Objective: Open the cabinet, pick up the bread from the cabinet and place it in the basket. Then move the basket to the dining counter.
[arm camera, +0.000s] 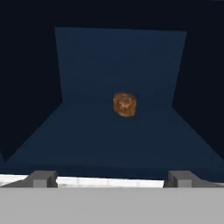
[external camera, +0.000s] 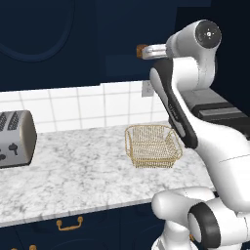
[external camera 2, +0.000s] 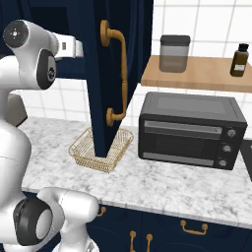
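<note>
Straight ahead of the wide-open gripper [arm camera: 109,178], centred between its jaws but well beyond them, the bread [arm camera: 124,104] sat on the cabinet [arm camera: 118,65] floor near the back wall, roundish, no long axis.

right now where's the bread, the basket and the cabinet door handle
bread [arm camera: 124,104]: hand view, middle of the brown lump on the cabinet floor
basket [external camera: 153,145]: left base view, wire mesh inside
cabinet door handle [external camera 2: 122,74]: right base view, mid brass bar
</note>
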